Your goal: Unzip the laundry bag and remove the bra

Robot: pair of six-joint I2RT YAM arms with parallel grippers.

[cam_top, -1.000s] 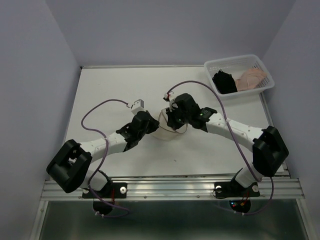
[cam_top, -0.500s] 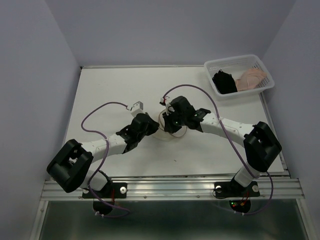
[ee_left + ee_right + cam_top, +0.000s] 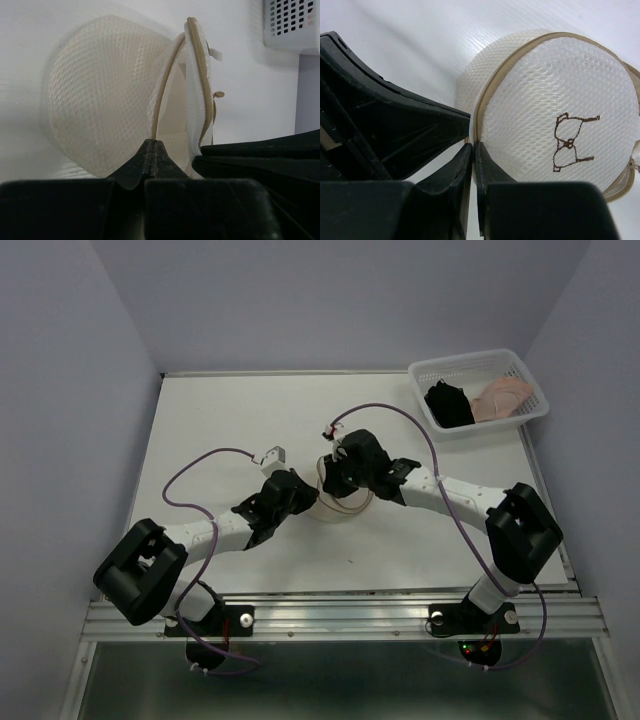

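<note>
Laundry bag: the laundry bag (image 3: 330, 506) sat near the middle of the worktop (image 3: 230, 420), between my two pincers and touched by both.
Bag face: its flat round mesh side faced my right wrist camera and carried a brown bra outline (image 3: 572, 142).
Zip: it was partly undone. From my left wrist I saw a gap between the tan-edged flap and the mesh body, with a small zip tab (image 3: 218, 94) hanging off the flap.
Left pincer: my left pincer (image 3: 151, 149) was pressed together, pinching the bag's tan zip edge, which ran up out of the tips.
Right pincer: my right pincer (image 3: 472, 146) had its tips at the tan rim on the opposite side. Only a thin slit showed between the fingers, and I could not tell whether they gripped the rim or merely touched it.
Basket: a white basket (image 3: 490, 425) stood at the far right corner, well apart from the bag, holding a dark cloth (image 3: 448, 403) and a pink cloth (image 3: 505, 395).
</note>
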